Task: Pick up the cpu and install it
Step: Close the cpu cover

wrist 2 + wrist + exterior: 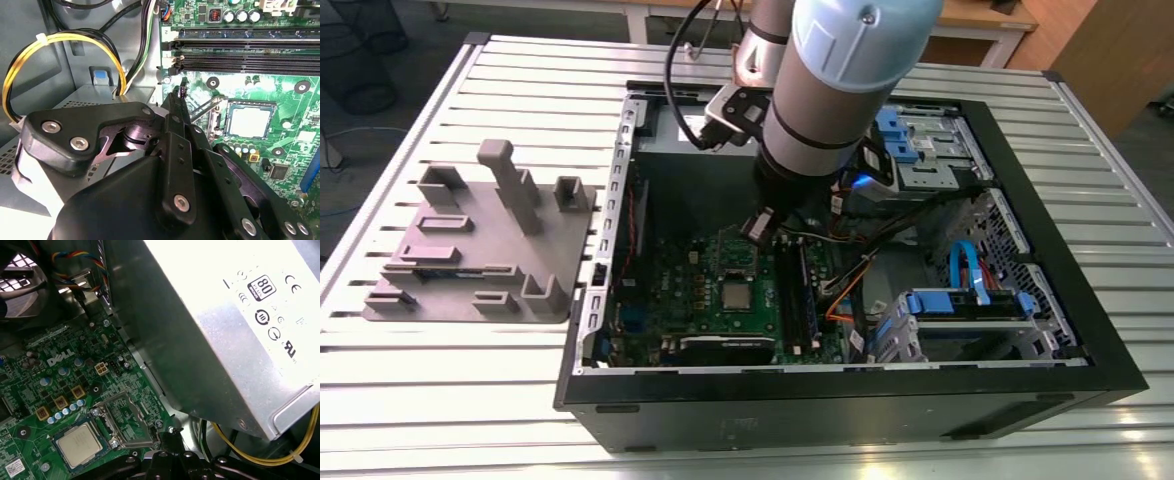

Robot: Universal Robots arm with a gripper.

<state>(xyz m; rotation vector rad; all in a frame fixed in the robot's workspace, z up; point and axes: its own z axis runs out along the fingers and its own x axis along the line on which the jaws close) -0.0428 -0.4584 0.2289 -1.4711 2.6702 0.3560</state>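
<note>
Sitting flat in its socket on the green motherboard, the cpu looks already placed, its metal top facing up so the open retention frame beside it can fold over. The hand hangs just beside the socket inside the computer case, fingers pinched together and holding nothing. The case lies open-side up on the tabletop for reach from above.

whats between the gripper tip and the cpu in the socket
In the first wrist view, the open socket frame on the motherboard lies between the gripper and cpu.
</note>
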